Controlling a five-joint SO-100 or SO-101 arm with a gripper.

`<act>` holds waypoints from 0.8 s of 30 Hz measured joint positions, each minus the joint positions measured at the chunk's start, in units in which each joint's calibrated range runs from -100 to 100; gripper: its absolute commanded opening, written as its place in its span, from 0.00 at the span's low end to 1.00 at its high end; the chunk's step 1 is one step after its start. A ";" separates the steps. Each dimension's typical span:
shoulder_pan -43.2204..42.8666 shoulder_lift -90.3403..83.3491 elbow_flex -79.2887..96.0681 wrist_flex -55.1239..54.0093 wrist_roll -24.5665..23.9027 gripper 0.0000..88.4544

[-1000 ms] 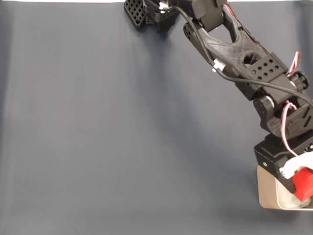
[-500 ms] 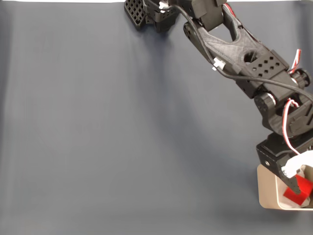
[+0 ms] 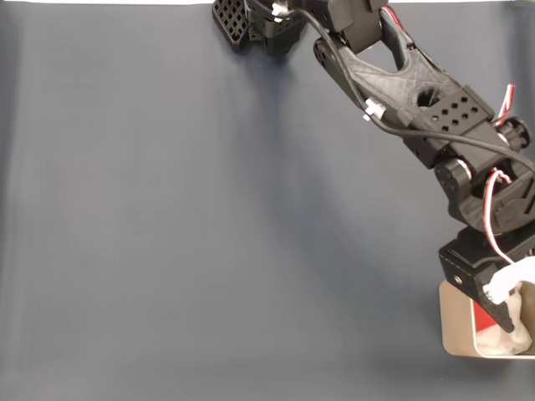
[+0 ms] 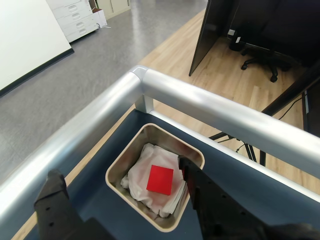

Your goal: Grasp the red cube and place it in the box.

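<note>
The red cube [image 4: 160, 179] lies flat on crumpled white paper inside the box [image 4: 124, 159], free of the fingers. My gripper [image 4: 120, 176] hangs open above the box, one black finger on each side of the cube in the wrist view. From the fixed view, the gripper [image 3: 506, 307] is over the box [image 3: 456, 326] at the lower right edge of the table. There only a sliver of the red cube [image 3: 481, 317] shows beside the black finger.
The dark grey table cover [image 3: 209, 217] stretches wide to the left of the box. My arm's base [image 3: 251, 25] sits at the top. Just beyond the box runs a silver rail [image 4: 210, 107] along the table edge, with floor and an office chair [image 4: 260, 55] behind.
The cube was held between the fingers one second ago; the gripper has opened and the cube has dropped onto the paper in the box. The arm has barely moved.
</note>
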 measured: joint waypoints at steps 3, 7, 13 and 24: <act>0.00 0.00 0.00 -0.08 0.00 0.56; 0.00 0.00 0.00 -0.32 0.00 0.56; 0.00 0.00 0.00 -0.32 0.00 0.56; 0.00 0.00 0.00 -0.64 0.00 0.52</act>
